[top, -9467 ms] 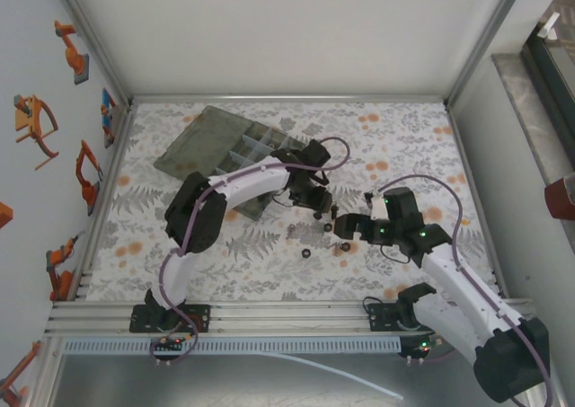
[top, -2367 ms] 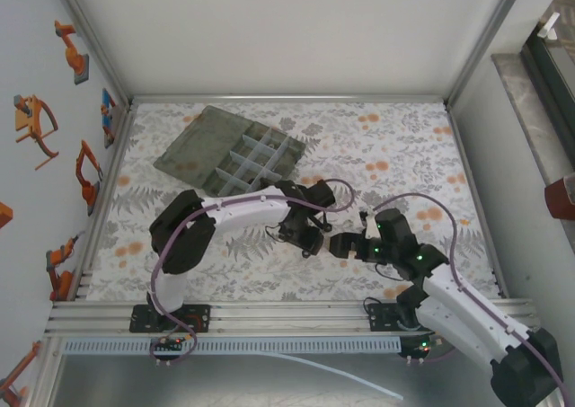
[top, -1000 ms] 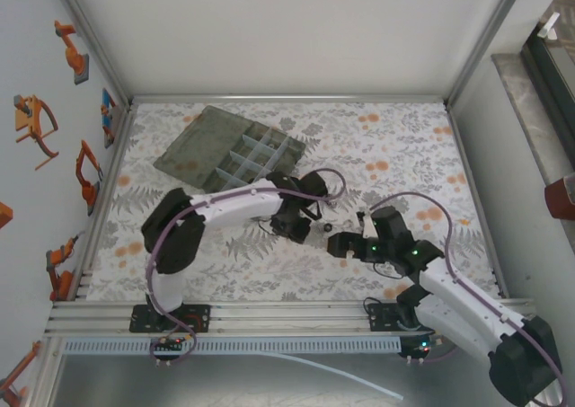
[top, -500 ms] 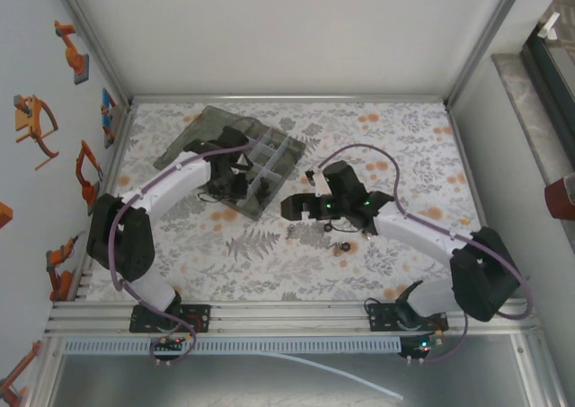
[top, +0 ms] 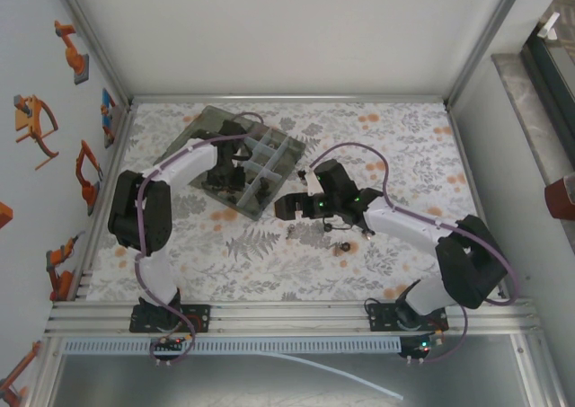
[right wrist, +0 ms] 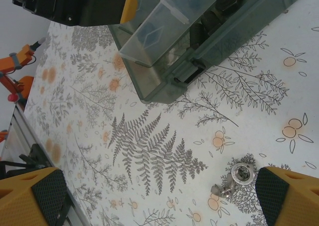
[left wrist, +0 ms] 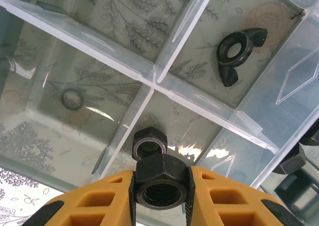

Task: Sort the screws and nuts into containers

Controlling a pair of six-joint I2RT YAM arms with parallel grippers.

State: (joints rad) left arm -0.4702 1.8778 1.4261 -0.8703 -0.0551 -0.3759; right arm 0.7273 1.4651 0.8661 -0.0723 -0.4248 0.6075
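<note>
The left claw (left wrist: 160,196) is closed on a black hexagonal metal nut (left wrist: 160,185), pinched between its orange fingers (left wrist: 99,206) with the threaded hole facing the wrist camera. It hangs over the translucent grey plastic organiser box (top: 280,158). The box sits on the far left part of the floral-patterned surface (top: 395,155), its flat hinged lid (top: 193,142) lying open on the far left side. Directly under the held nut, a second black hex nut (left wrist: 148,147) lies in one compartment against a pale divider. A black wing nut (left wrist: 238,49) lies in a neighbouring compartment and a thin dark ring (left wrist: 73,99) in another. The right claw (right wrist: 159,191) is spread wide and holds nothing, well above the surface just near and right of the box's corner. A small silvery metal piece (right wrist: 238,175) lies on the surface, in view near one of its fingers.
</note>
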